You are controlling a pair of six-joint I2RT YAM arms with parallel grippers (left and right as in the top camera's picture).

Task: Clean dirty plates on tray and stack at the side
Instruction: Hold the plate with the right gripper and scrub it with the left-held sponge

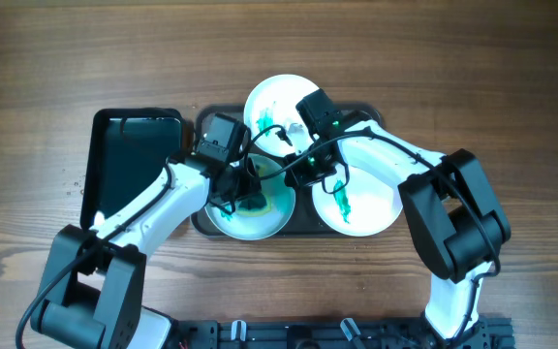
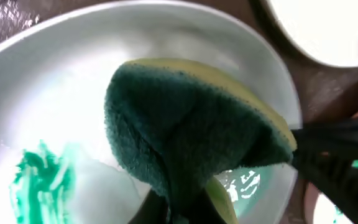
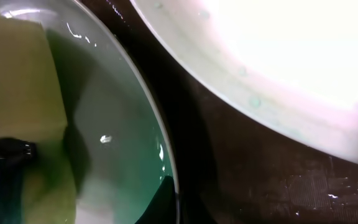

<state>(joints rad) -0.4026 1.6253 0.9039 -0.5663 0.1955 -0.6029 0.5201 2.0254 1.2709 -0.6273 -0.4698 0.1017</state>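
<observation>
Three dirty plates sit on the dark tray [image 1: 297, 221]. My left gripper [image 1: 243, 189] is shut on a green and yellow sponge [image 2: 191, 118] and presses it into the front left plate [image 1: 260, 223], which has smeared teal paint [image 2: 42, 180]. My right gripper [image 1: 294, 177] pinches that plate's right rim [image 3: 160, 143], with one finger [image 3: 166, 199] showing inside the rim. The front right plate [image 1: 371, 204] has a teal smear at its centre. The back plate [image 1: 277, 95] has a small green mark left of its centre.
A smaller black tray [image 1: 134, 155] lies left of the dark tray, with the left arm crossing it. Both arms meet over the dark tray's middle. Bare wooden table [image 1: 511, 97] surrounds the trays. The wet dark tray floor [image 3: 247, 168] shows in the right wrist view.
</observation>
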